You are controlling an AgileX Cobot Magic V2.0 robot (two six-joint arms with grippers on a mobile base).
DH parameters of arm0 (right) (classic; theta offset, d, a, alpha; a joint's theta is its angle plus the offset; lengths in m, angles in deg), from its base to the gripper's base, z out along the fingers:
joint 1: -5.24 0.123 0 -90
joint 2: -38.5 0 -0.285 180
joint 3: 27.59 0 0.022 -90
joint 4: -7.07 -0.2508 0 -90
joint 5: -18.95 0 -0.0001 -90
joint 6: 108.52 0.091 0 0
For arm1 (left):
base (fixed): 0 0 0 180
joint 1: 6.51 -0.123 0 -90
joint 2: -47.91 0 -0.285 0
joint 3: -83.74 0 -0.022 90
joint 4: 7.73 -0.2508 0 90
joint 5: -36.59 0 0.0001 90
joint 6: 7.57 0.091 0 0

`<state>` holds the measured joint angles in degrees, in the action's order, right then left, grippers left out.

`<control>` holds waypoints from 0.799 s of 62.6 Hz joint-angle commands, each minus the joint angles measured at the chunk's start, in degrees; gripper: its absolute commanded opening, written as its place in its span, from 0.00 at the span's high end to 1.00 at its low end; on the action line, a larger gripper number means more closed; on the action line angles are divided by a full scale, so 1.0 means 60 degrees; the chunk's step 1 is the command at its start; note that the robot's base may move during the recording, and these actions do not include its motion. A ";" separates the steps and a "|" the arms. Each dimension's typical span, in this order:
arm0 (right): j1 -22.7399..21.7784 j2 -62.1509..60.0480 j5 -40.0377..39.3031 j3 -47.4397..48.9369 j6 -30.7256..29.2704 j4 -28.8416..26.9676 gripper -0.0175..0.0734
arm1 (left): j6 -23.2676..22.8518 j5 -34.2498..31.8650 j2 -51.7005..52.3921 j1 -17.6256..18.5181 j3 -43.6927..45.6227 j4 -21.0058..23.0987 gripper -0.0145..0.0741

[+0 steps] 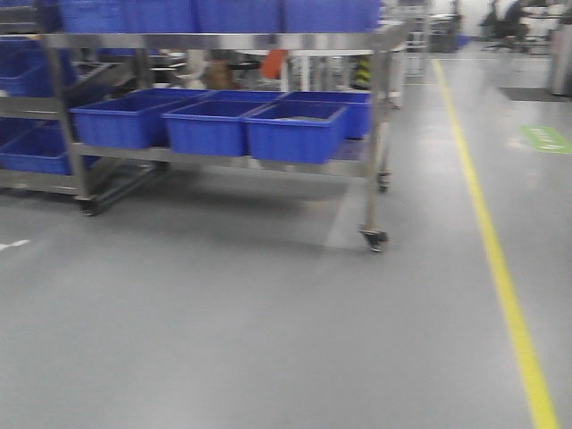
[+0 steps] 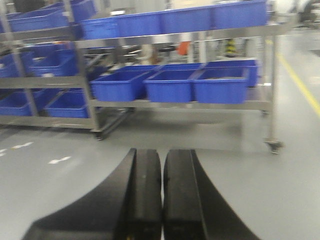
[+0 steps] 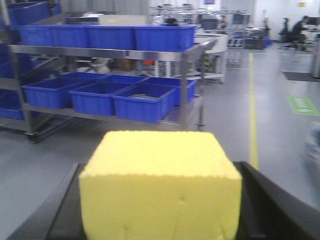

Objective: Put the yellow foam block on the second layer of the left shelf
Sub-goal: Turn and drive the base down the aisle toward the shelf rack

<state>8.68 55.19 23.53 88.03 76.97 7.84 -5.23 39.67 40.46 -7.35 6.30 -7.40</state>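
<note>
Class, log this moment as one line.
right gripper: holds yellow foam block | left gripper: jaws shut, empty | steel shelf cart: ahead

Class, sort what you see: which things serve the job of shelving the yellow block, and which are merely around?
Job: yellow block, right gripper holding it, racks.
Around: blue bins, floor line, green floor mark, shut left gripper.

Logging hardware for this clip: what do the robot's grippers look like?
The left gripper has two broad black fingers, flat inside and flaring outward toward the base. The right gripper shows the same black fingers. No cables or markings show.
</note>
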 commanded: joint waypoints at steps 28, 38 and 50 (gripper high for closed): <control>-0.0061 0.0090 -0.0880 0.0286 -0.0056 -0.0012 0.31 | -0.0037 -0.0788 0.0195 -0.0011 -0.0234 0.0048 0.70; -0.0061 0.0090 -0.0880 0.0286 -0.0056 -0.0012 0.31 | -0.0037 -0.0788 0.0195 -0.0011 -0.0234 0.0048 0.70; -0.0061 0.0090 -0.0880 0.0286 -0.0056 -0.0012 0.31 | -0.0037 -0.0788 0.0195 -0.0011 -0.0234 0.0048 0.70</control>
<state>8.68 55.19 23.53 88.03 76.97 7.84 -5.23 39.67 40.46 -7.35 6.30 -7.40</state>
